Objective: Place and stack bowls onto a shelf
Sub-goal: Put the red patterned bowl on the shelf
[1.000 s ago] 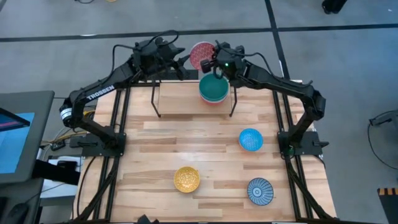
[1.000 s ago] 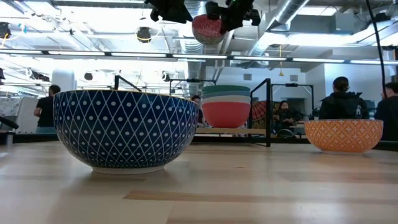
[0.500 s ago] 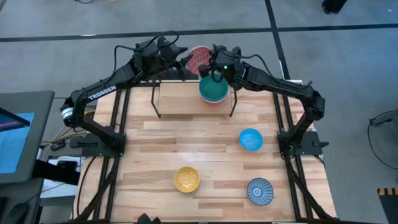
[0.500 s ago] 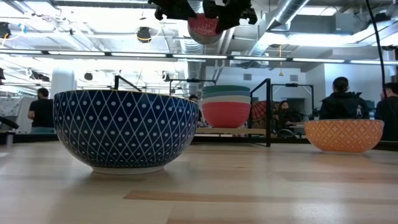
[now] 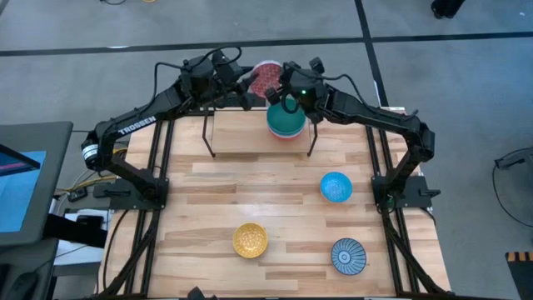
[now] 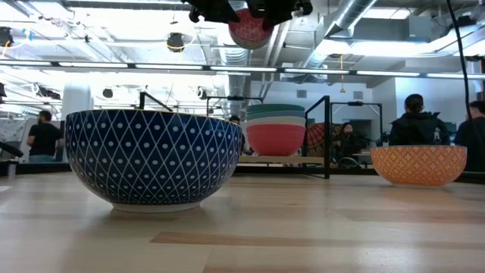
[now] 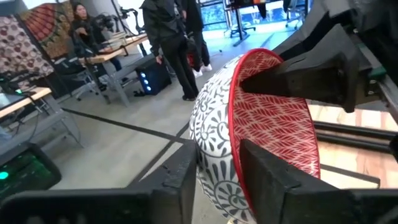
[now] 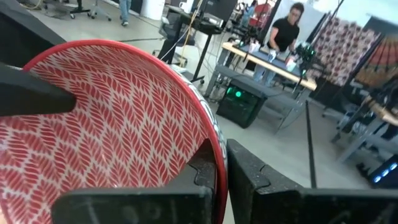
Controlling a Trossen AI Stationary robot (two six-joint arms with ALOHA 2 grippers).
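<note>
Bright, even indoor light from ceiling strip lamps, which glare white across the low view from nine to three o'clock. Shadows on the wooden table are soft and faint. In the low view the near blue bowl looks slightly soft, and the wrist views blur at their edges.

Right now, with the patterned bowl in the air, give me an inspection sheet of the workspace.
Surface: wood table, bare between items.
Shelf: at the far edge, carrying a bowl stack, teal on top, red-orange at the bottom.
Red bowl: aloft beyond the shelf, rim pinched by right end effector, left end effector closing on it.
Loose bowls: light blue, yellow, striped.
Clutter: nothing seen.
Cables: loops on both arms; bundle by the left base.
Surroundings: monitor at left; people behind.
</note>
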